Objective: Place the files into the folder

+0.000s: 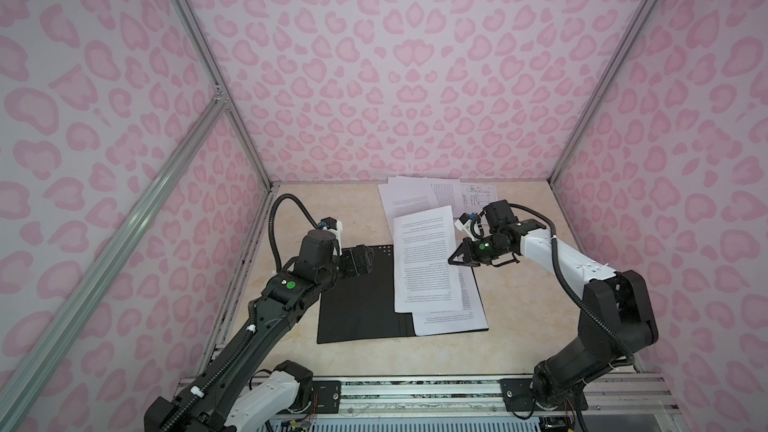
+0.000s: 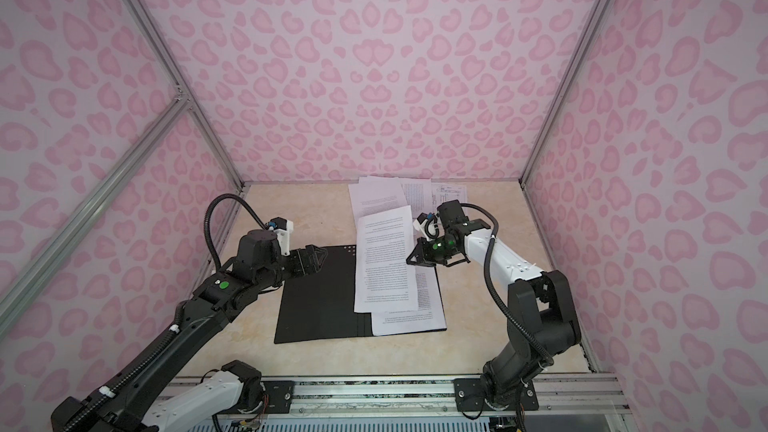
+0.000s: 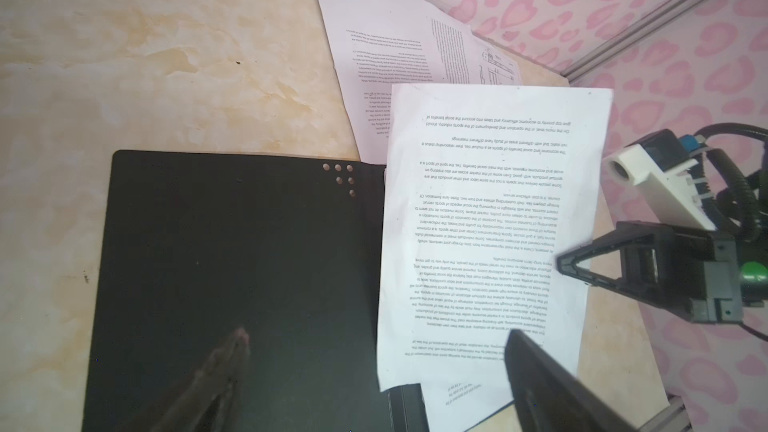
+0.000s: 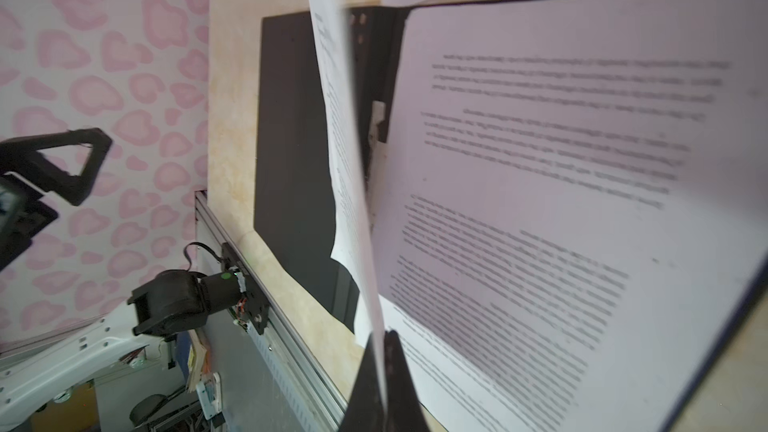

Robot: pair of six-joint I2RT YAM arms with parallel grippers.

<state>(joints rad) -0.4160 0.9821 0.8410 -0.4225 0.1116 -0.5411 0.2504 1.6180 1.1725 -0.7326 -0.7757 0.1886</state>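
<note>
Pinching the right edge of a printed sheet [image 1: 424, 259], the right claw [image 1: 451, 260] is clamped tight on the paper. The gripped side is lifted above the open folder [image 1: 357, 309], and the sheet covers the spine and part of the right half. The right wrist view shows it edge-on between the fingers [image 4: 399, 380]. The folder lies flat on the table [image 1: 332, 209], black inside facing up. A second sheet [image 1: 453, 322] rests on its right half. More sheets [image 1: 409, 197], one with a line drawing [image 1: 478, 195], lie fanned at the table's far edge. The left claw [image 1: 368, 258] hovers over the folder's left half, jaws wide apart.
</note>
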